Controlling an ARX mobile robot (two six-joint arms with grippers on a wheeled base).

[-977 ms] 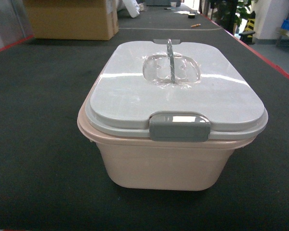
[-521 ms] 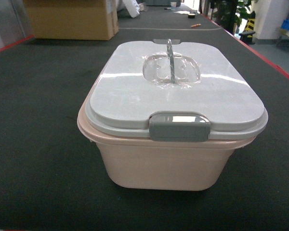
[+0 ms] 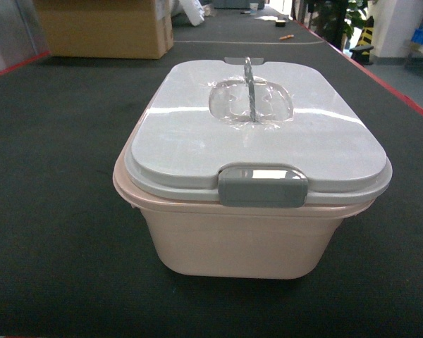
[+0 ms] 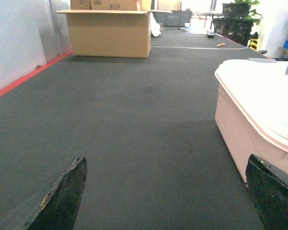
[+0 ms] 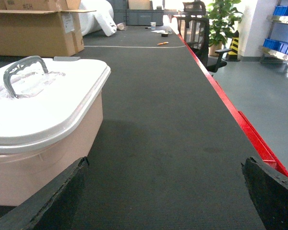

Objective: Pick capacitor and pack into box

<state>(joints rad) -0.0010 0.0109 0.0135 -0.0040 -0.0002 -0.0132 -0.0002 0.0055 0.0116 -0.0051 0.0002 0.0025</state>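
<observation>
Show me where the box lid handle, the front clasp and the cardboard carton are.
lid handle (image 5: pixel 20 72), right wrist view, on its arch.
front clasp (image 3: pixel 263 187), head view, middle of its face.
cardboard carton (image 4: pixel 109 34), left wrist view, front wall.

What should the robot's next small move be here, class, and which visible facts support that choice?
Probably bring one gripper to the front clasp to unlatch it. The box sits shut under its lid, handle upright. The left gripper and right gripper are open and empty, either side of the box. No capacitor shows in any view, so opening comes first.
</observation>
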